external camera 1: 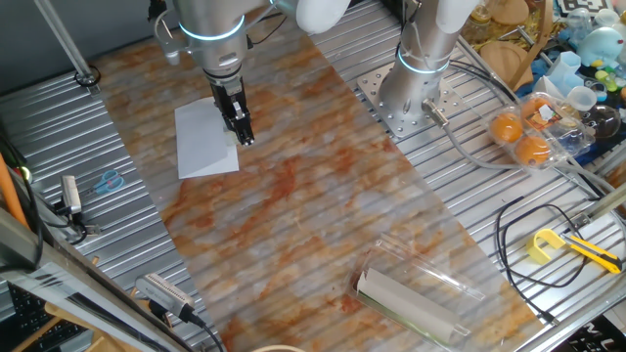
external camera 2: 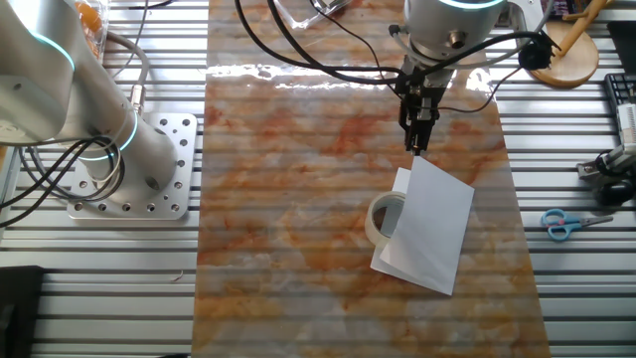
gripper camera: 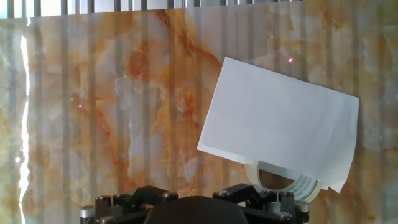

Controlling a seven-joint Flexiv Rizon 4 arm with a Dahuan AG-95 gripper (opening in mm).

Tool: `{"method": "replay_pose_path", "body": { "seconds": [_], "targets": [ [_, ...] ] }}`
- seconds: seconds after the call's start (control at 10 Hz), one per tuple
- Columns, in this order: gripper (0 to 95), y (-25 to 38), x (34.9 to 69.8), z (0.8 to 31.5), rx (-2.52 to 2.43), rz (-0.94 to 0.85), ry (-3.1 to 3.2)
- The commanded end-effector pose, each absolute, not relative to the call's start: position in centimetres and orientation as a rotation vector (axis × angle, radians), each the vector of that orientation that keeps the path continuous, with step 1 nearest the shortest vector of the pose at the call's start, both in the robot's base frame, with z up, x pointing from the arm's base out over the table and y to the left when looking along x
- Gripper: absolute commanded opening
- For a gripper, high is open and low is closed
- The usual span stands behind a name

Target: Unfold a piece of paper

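The piece of paper (external camera 2: 429,224) is lying folded on the marbled mat (external camera 2: 298,199), one edge resting over a tape roll (external camera 2: 384,219) — likely propping a flap for pickup. The gripper (external camera 2: 415,139) is hanging well above the paper's near corner, fingers wide open and holding nothing — positioned, probably, to catch that raised edge.

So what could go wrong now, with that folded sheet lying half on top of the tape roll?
1. The piece of paper lies folded and partly on the tape roll, so it sits unevenly; the end effector may struggle to catch just the top layer.
2. Pushing on the paper could slide it, or shove the roll along the smooth marbled mat.
3. A thin sheet might crumple or tear if pinched badly.
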State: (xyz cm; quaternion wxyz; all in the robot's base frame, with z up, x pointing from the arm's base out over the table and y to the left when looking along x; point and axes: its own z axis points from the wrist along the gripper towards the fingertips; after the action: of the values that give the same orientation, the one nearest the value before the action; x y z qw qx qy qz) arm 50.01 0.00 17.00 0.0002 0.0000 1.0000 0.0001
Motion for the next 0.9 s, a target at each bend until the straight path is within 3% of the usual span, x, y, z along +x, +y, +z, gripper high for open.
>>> {"method": "replay_pose_path", "body": {
  "seconds": [0.1, 0.9],
  "targets": [
    [0.0, 0.1, 49.8, 16.7, -0.558, 0.026, 3.152],
    [0.0, 0.1, 48.0, 14.5, -0.567, -0.003, 3.133]
  ]
}}
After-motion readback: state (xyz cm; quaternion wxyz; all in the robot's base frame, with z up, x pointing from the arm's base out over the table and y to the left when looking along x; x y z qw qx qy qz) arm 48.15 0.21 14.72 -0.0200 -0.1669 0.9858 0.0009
